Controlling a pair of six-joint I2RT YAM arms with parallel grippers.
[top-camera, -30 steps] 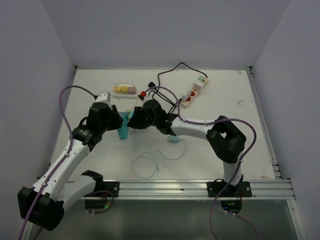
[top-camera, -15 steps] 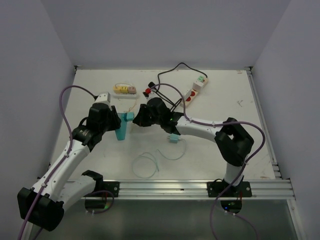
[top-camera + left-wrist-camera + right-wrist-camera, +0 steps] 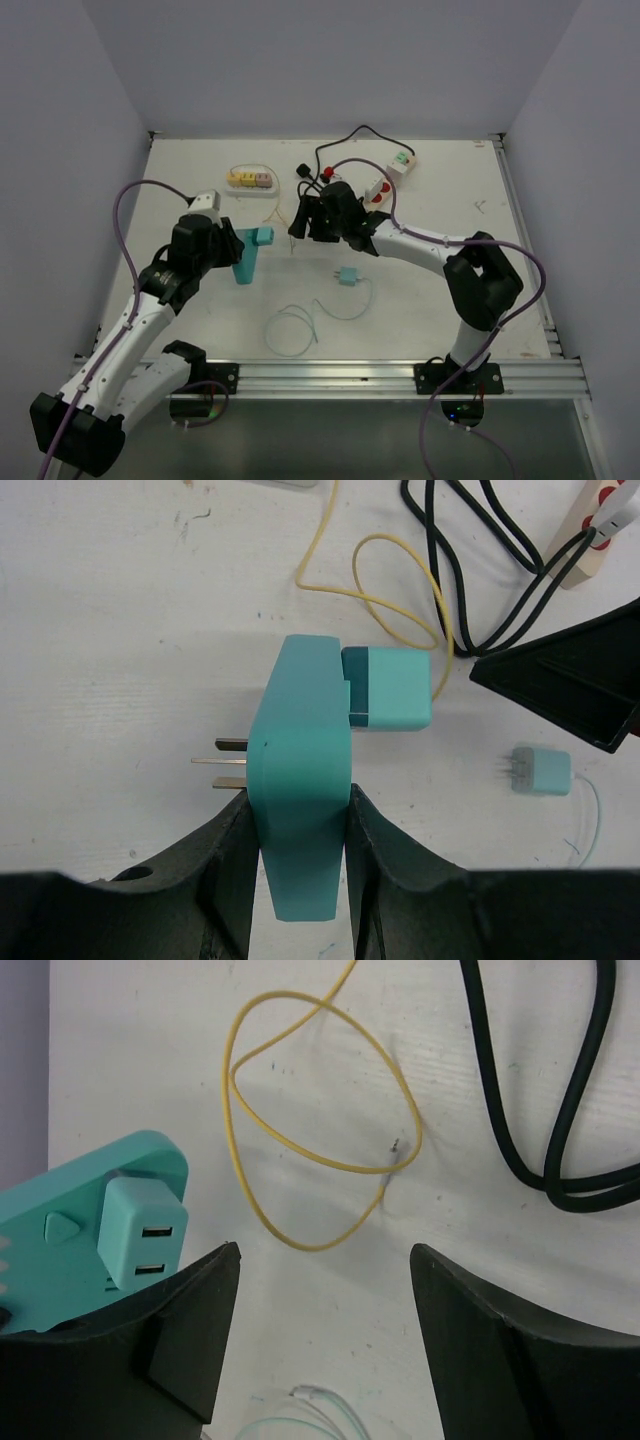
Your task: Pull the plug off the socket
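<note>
A white, scuffed counter (image 3: 450, 300) sits inside pale lavender walls. Held up off it near the left-centre is the socket (image 3: 300, 740), a slim, flat teal plastic block with rounded corners and a matte finish. Three bare metal prongs (image 3: 232, 745) stick out of its one face. On the opposite face sits the plug (image 3: 395, 688), a small cube of the same teal with softened edges and two dark slots in its outer end. A darker step shows where it meets the socket, though whether it is pushed fully home is hard to judge.

The left pincer (image 3: 300, 820) is closed tight on the socket's lower end, with a black finger on each flat side. The right pincer (image 3: 322, 1260) stands apart and holds nothing, just beside the plug, over a thin yellow wire (image 3: 233, 1072) that loops on the counter.

A glossy black cable (image 3: 480, 1070) curves nearby. A white power strip (image 3: 385, 180) lies farther back. A second small teal plug (image 3: 348, 277) rests on the counter.
</note>
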